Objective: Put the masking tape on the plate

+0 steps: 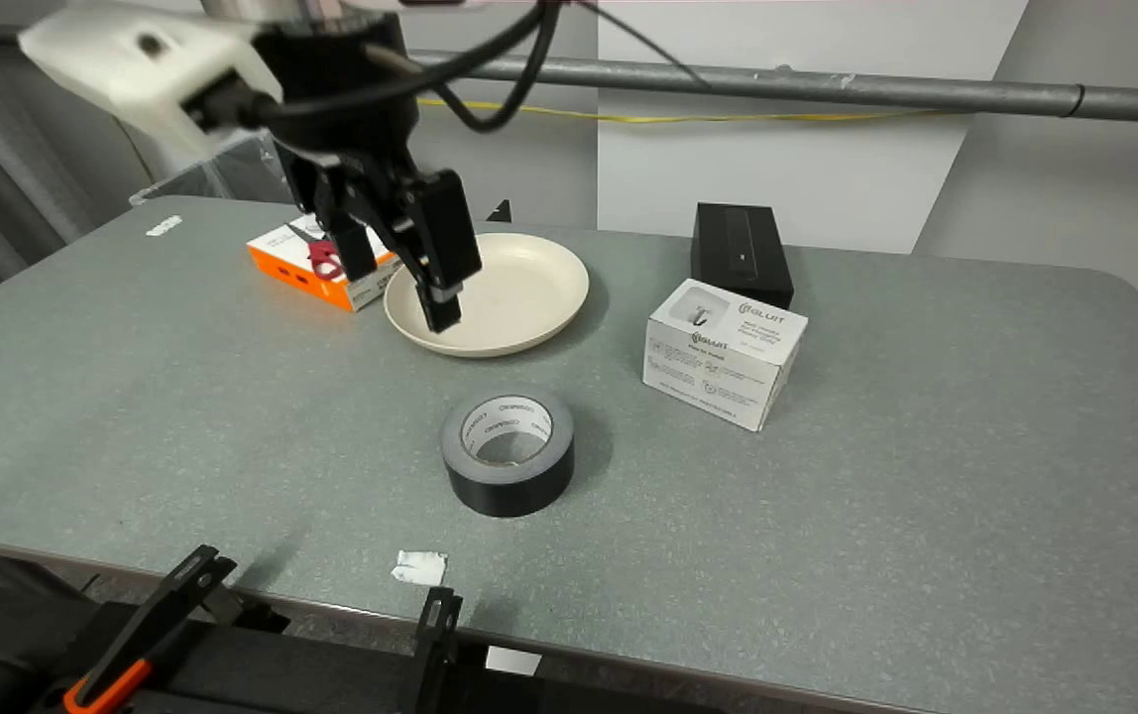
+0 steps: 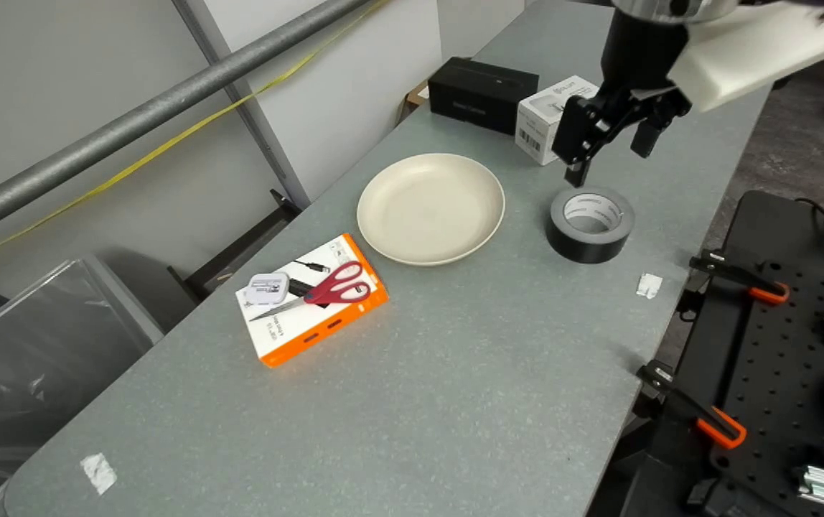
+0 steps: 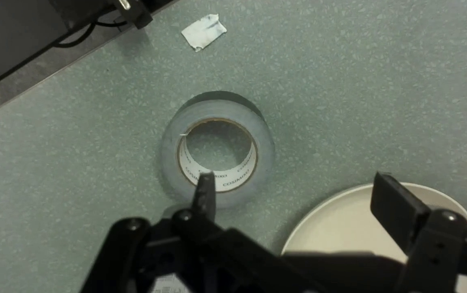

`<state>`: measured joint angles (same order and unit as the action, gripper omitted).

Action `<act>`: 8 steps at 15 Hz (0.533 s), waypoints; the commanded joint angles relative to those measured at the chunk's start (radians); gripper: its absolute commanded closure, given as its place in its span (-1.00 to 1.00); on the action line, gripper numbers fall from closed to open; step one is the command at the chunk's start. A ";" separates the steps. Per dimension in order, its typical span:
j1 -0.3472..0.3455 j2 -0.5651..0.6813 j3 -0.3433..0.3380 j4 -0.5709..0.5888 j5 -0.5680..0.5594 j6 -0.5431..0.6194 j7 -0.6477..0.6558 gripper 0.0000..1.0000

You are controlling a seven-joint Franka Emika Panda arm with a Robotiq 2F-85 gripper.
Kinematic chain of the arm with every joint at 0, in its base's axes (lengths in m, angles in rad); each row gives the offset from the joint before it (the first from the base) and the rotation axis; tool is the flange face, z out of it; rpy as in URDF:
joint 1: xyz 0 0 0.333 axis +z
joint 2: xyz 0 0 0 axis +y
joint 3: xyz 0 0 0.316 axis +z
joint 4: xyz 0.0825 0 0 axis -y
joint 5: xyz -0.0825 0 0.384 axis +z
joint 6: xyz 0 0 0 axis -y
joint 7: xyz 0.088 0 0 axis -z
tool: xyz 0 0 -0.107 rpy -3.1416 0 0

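Lining up on the tape (image 1: 508, 493) looks like the step in hand. In an exterior view it lies flat on the table (image 1: 827, 516), on the near side of the plate (image 1: 524, 297), not touching. Pincer (image 3: 293, 178) hangs above the table, fingers (image 3: 398, 211) spread wide, holding nothing. Wrist view has one finger overlapping the tape's edge, the other the plate, so I'd shift near first. Suggest one finger down the hole, one outside; drop straight, squeeze squarely, lift past the plate's rim before going far.

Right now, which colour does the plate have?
Cream; the plate shows best in an exterior view.
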<state>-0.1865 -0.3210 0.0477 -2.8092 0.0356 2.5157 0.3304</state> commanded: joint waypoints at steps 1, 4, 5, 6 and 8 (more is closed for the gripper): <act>-0.020 0.223 0.006 0.017 -0.084 0.175 0.097 -1.00; -0.022 0.375 -0.012 0.048 -0.235 0.298 0.243 -1.00; -0.010 0.407 -0.035 0.058 -0.306 0.321 0.304 -1.00; 0.014 0.451 -0.070 0.078 -0.361 0.343 0.352 -1.00; 0.076 0.513 -0.149 0.110 -0.446 0.365 0.432 -1.00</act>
<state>-0.1858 0.0820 -0.0024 -2.7597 -0.2880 2.8274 0.6366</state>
